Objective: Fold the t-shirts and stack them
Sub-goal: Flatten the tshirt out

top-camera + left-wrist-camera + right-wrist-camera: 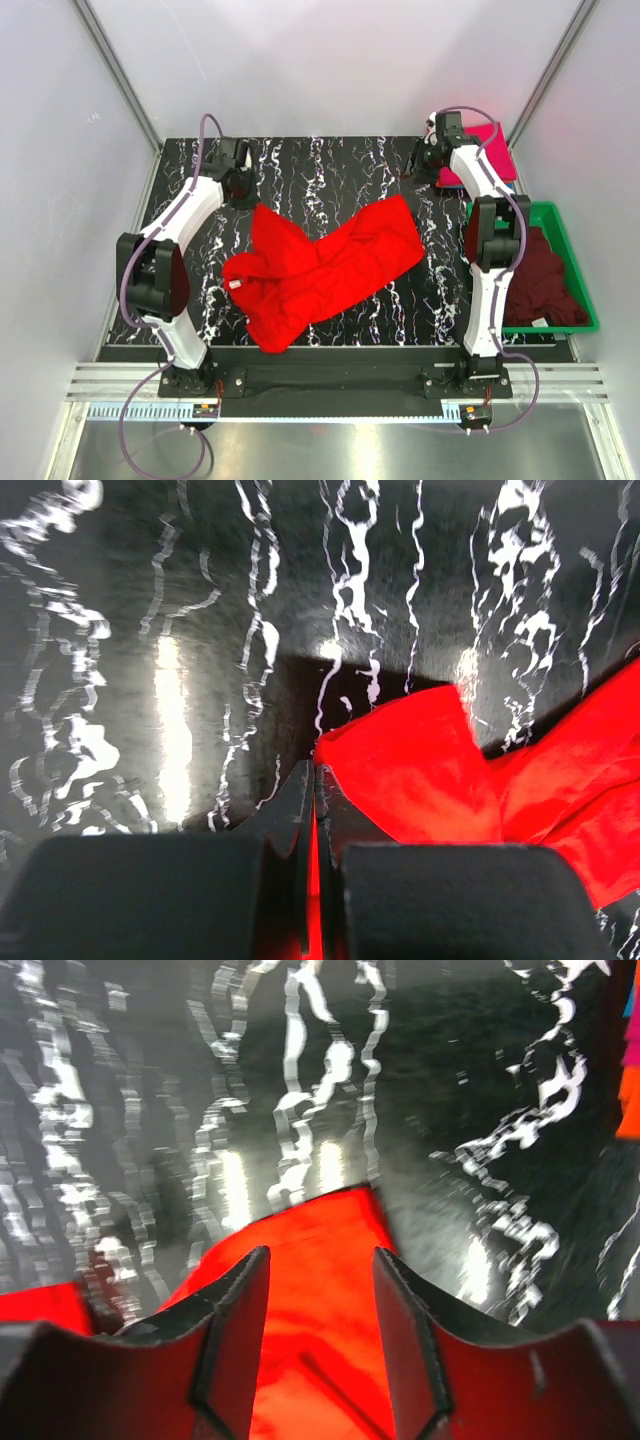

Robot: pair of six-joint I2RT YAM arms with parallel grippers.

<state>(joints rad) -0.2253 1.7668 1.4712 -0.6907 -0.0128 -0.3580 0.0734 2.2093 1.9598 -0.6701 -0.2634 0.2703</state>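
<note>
Top external gives me the whole layout: the red t-shirt (320, 265) lies crumpled mid-table (330, 165), its long axis running from near left to far right. The magenta t-shirt (495, 155) sits at the far right corner, and the maroon t-shirt (545, 280) is in the green bin (548, 328). Only the left wrist view shows me the left gripper (315, 780) pinched tight on a sliver of red cloth. The right wrist view shows the right gripper (320, 1252) with fingers apart over a red corner.

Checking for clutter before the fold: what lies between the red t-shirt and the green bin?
In the top view, only the right arm and a strip of bare marbled tabletop lie between the red t-shirt and the green bin.
</note>
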